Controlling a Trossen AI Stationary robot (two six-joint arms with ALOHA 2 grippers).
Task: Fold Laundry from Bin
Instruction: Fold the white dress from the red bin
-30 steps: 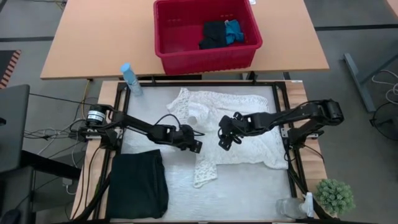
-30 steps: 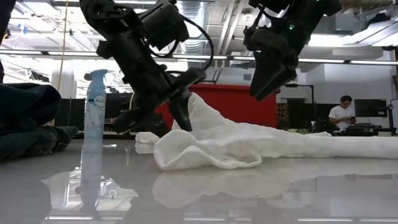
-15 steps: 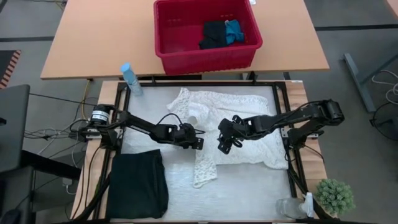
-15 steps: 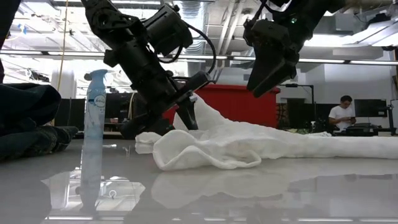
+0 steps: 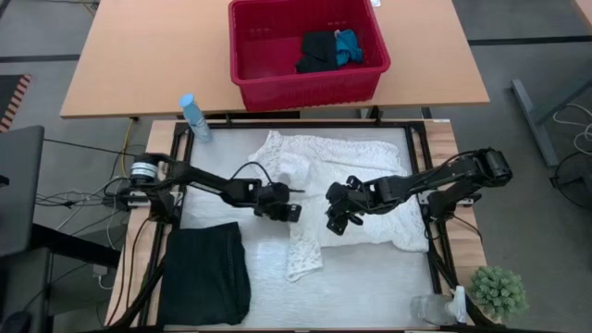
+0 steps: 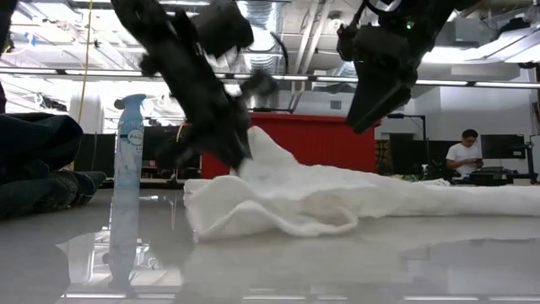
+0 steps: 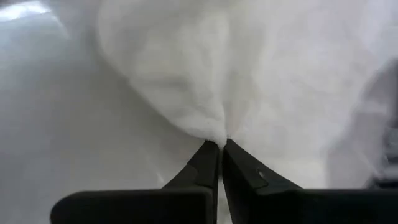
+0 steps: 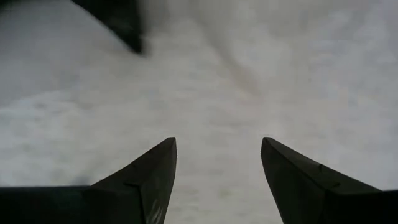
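White crinkled garment [image 5: 347, 190] lies spread across the middle of the white desk [image 5: 370, 287], 1 narrow part trailing toward the near edge.

Left gripper [image 5: 289, 212]: jaws clenched on a pinch of the white garment at its left edge. In the left wrist view the 2 fingers [image 7: 205, 167] meet tip to tip, with cloth bunched into a point between them. In the low view the fabric rises in a peak at that grip while the remainder rests on the desk.

Right gripper [image 5: 335, 222]: jaws released and spread wide, over the garment's central area, just right of the left gripper. The right wrist view shows both fingers [image 8: 155, 168] well apart with white cloth beyond them; nothing sits between them. In the low view this gripper hangs clear above the cloth.

Black garment [image 5: 205, 275]: folded, flat on the near-left corner of the desk, apart from the white one.

Red bin [image 5: 305, 88]: on the separate wooden desk [image 5: 139, 65] beyond the work area. Inside, at its right side, a dark item [image 5: 317, 51] with a small bright blue item [image 5: 349, 44] touching it.

Spray bottle [image 5: 194, 117] stands at the far-left corner. Small green plant [image 5: 498, 291] sits at the near right, a clear bottle [image 5: 435, 307] just beside it.

Low view: 1 person [image 6: 463, 157] in the room behind, far right.
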